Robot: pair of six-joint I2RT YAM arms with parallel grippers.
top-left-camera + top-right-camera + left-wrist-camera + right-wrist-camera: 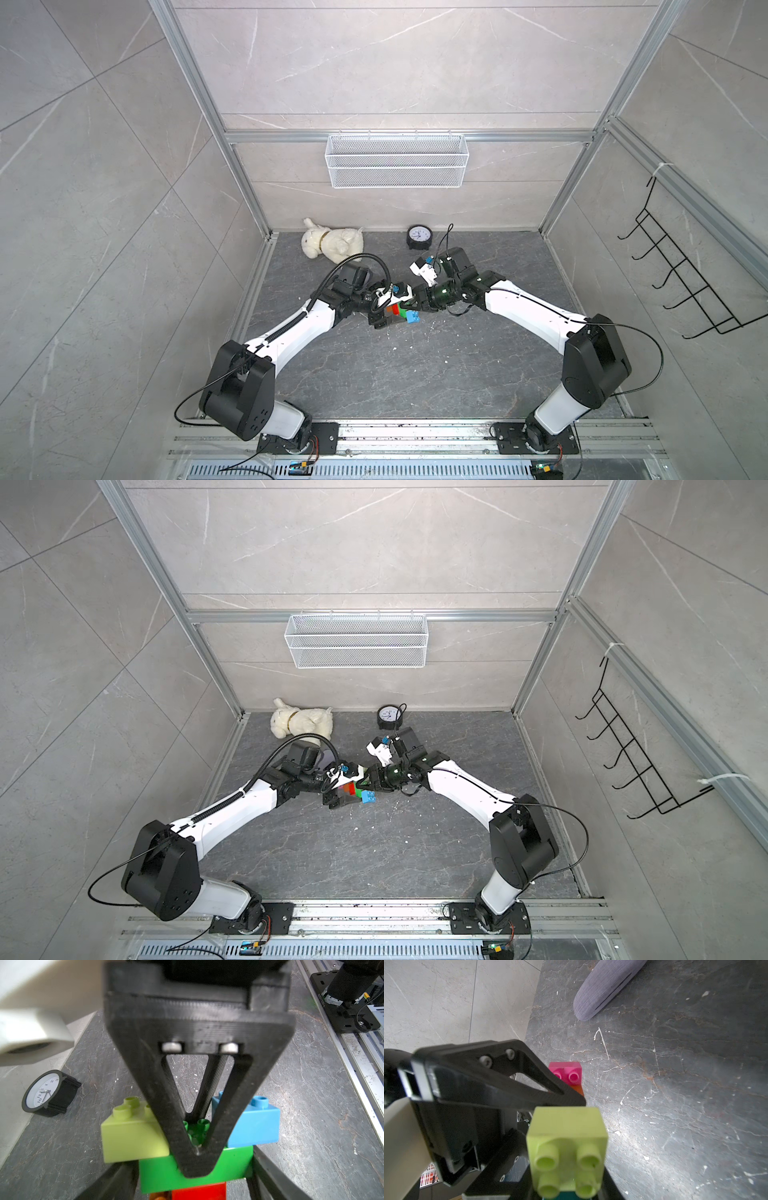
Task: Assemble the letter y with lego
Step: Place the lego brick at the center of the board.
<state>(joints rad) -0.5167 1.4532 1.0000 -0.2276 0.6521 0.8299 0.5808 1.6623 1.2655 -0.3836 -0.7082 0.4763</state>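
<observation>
A: Where is the letter y (395, 310) sitting?

B: It is being held mid-table between the two arms, well apart from the clock (419, 238) at the far edge. The right gripper (197, 1153) is pinching the green brick (234, 1161) in the fork, between the yellow-green prong (133, 1134) and the blue prong (253, 1124).

A: And the left gripper (383, 318)?

B: Its fingers (270, 1176) are flanking the ends of the green brick. Whether they are pressing, I am not managing to tell.

A: All six bricks are looking joined, so I am reading this as a handover from the right gripper to the left.

B: Agreed. The left should be closing square on the green brick's ends and holding it, before the right is opening and letting go without twisting. Any sideways levering is risking popping off a prong, or the pink brick (566, 1074) at the stem's end.
</observation>
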